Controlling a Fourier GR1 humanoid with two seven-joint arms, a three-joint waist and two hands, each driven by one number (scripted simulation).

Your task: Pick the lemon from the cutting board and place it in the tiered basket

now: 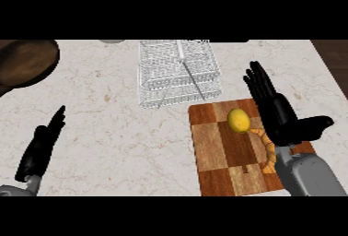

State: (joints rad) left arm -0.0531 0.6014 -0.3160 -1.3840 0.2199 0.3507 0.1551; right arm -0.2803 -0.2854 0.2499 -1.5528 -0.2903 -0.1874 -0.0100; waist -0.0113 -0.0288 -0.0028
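Lemon (239,120) sits ungrasped on the cutting board (221,156); right robot hand (275,108), fingers straight, stands at its three o'clock. Tiered basket (178,73) waits at eleven o'clock; pickup and placement remain.

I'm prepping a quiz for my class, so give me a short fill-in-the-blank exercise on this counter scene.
1. The yellow lemon lies on the wooden ____.
2. The white wire tiered basket stands beyond the board's far edge and holds ____ lemons.
3. The right hand, fingers straight, is on the lemon's ____ side.
4. The left hand rests open at the view's ____ edge.

Missing words: cutting board; no; right; left
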